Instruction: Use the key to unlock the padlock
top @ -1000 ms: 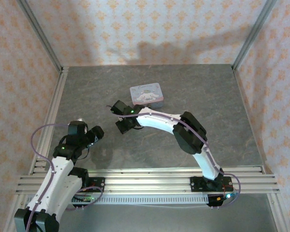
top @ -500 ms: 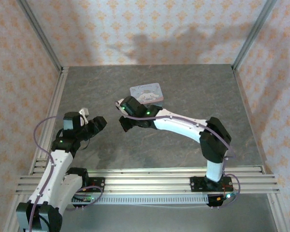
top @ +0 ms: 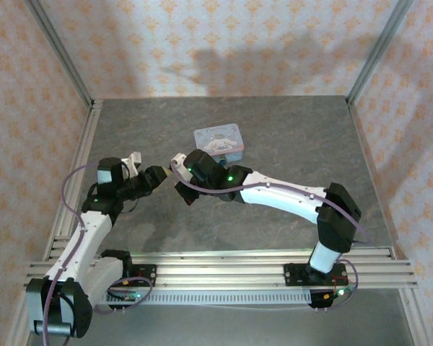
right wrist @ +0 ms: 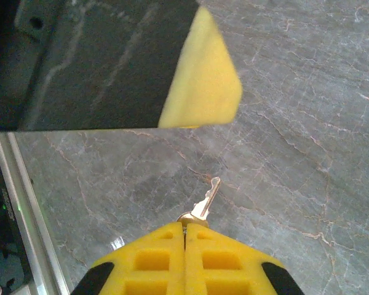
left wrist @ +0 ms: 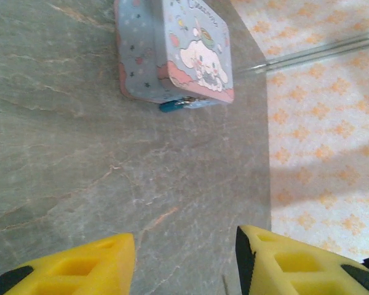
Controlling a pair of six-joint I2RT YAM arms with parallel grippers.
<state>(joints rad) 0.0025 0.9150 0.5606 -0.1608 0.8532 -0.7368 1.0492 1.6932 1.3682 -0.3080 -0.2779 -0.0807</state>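
1. Yellow pads on my left gripper (left wrist: 184,246) stand wide apart with nothing between them, over the grey stone-look table (left wrist: 67,160).
2. Ahead of that open gripper, well apart from it, lies a light-blue tin (left wrist: 178,55) with a cartoon picture on its lid.
3. The padlock (left wrist: 174,106), tiny and teal-blue, hangs from the clasp on the tin's side that faces my left gripper.
4. My right gripper (right wrist: 185,230) is closed, its two yellow fingers (right wrist: 154,261) pressed together on the head of the key (right wrist: 206,198).
5. The key's pale blade sticks out ahead of the right fingertips, leaning a little to the right; I cannot tell if it touches the table.
6. Beyond the key's tip, apart from it, hangs a dark finger with a yellow pad.
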